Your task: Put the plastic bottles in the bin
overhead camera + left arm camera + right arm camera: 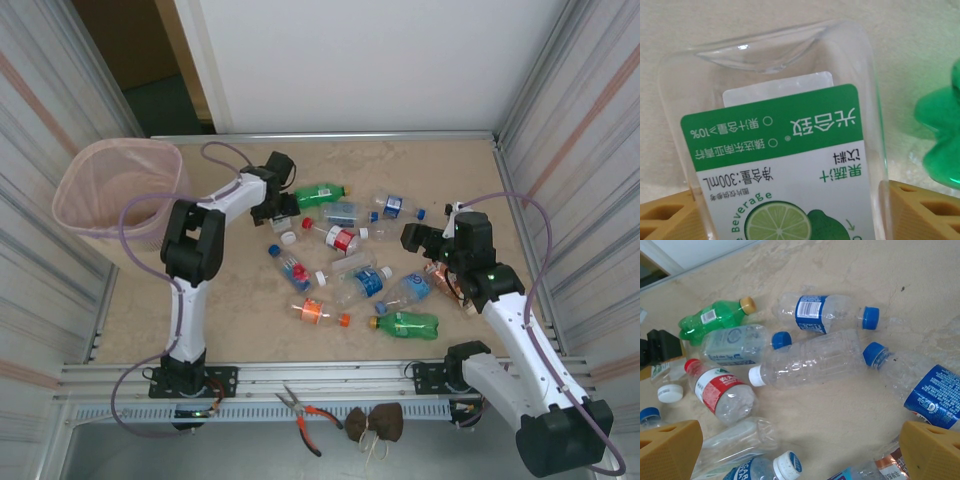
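Several plastic bottles (360,275) lie scattered across the middle of the table. My left gripper (280,208) is down at the far left of the group. Its tan fingers (917,210) press on both sides of a clear bottle with a green and white lime label (785,150), which lies on the table. A green bottle (940,135) lies just beside it. The pink bin (75,195) stands at the far left, beside the left arm. My right gripper (800,447) hangs open over the right side of the pile, with bare table and a clear white-capped bottle (810,360) below it.
Red-handled pliers (305,412) and two brown lumps (375,424) lie on the front rail. Corrugated metal walls close in both sides. A white cap (670,393) sits on the clear bottle between my left gripper's fingers. A green bottle (405,324) lies nearest the front edge.
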`<state>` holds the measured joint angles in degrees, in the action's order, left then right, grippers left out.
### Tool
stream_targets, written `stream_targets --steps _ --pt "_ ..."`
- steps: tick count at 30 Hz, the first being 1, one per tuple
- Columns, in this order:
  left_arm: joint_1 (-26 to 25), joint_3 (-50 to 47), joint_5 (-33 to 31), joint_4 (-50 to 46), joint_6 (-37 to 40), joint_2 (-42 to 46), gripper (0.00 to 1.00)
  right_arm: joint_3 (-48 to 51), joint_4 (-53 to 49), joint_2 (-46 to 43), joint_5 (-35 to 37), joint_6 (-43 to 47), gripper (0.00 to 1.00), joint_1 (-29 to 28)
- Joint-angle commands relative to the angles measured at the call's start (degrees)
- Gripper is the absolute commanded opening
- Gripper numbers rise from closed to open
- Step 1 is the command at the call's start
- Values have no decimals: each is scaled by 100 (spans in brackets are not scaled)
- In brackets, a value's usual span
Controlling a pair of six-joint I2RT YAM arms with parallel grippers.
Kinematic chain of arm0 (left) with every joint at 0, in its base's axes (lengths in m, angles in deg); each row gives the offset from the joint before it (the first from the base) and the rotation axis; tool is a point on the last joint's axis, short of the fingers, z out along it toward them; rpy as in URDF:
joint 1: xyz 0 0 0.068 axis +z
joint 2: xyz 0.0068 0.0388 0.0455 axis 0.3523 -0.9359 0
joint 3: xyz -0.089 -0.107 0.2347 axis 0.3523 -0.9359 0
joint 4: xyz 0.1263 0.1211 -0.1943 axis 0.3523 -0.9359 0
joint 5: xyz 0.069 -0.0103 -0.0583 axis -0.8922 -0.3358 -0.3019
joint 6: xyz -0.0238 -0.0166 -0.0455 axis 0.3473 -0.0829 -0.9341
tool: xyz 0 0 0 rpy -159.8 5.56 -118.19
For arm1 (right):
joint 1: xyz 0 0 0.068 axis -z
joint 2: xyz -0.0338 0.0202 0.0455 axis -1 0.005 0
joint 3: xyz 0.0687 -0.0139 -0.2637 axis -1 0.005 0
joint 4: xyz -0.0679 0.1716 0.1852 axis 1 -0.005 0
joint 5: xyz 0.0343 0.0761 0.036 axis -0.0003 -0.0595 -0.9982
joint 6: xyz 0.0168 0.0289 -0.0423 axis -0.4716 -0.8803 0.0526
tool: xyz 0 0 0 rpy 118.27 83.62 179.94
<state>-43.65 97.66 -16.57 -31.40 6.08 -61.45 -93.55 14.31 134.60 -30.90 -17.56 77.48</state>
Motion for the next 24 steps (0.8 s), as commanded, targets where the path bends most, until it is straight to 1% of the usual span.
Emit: stream_targets --steps 1,5,10,14,24 --pt "65 91 -5 -160 124 113 78 -97 24 8 -25 158 99 45" --pt "79 155 45 -161 149 63 77 -99 24 9 -14 157 99 51" --pt "83 230 38 -248 167 -49 80 -84 16 -9 -14 166 99 54" --pt "110 243 37 -265 170 -54 81 -75 15 -27 -19 166 99 66" --pt "114 261 38 -266 220 -32 75 -64 -2 -51 -27 159 99 72"
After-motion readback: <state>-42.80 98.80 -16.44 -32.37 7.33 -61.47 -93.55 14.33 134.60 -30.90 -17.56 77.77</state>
